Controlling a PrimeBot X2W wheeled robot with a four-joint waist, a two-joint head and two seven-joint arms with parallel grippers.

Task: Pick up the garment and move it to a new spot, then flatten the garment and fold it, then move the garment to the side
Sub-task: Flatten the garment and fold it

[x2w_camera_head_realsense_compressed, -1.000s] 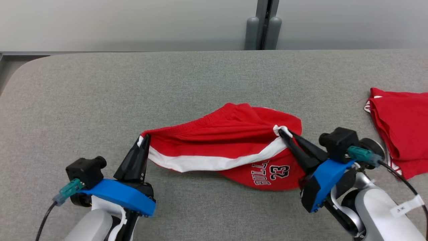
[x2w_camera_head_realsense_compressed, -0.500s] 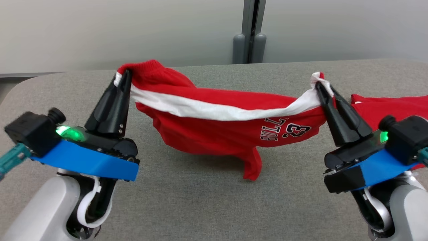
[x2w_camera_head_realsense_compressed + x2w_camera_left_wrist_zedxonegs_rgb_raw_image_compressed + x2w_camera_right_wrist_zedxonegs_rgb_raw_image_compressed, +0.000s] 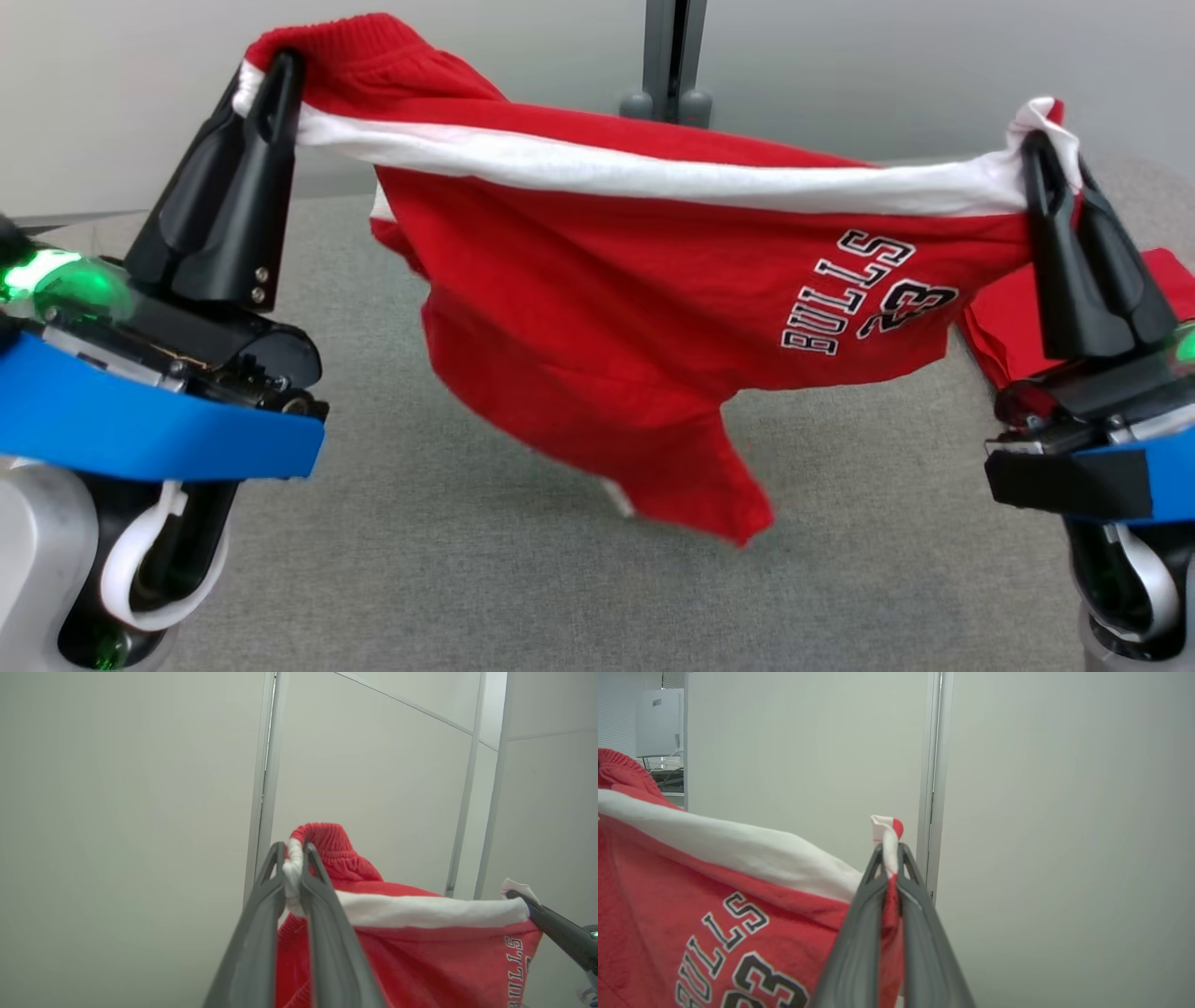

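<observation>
Grey table (image 3: 467,579) below: the garment (image 3: 607,308), just lifted (carrying comes next), hangs clenched between left gripper (image 3: 274,73) and right gripper (image 3: 1047,154).

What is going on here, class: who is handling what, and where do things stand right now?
The robot is holding a red garment up in the air, stretched between its two arms. The left gripper is shut on one end of the white-striped edge, and the right gripper is shut on the other end. The cloth hangs above the grey table, not yet laid flat. A second red cloth lies on the table to the right.
</observation>
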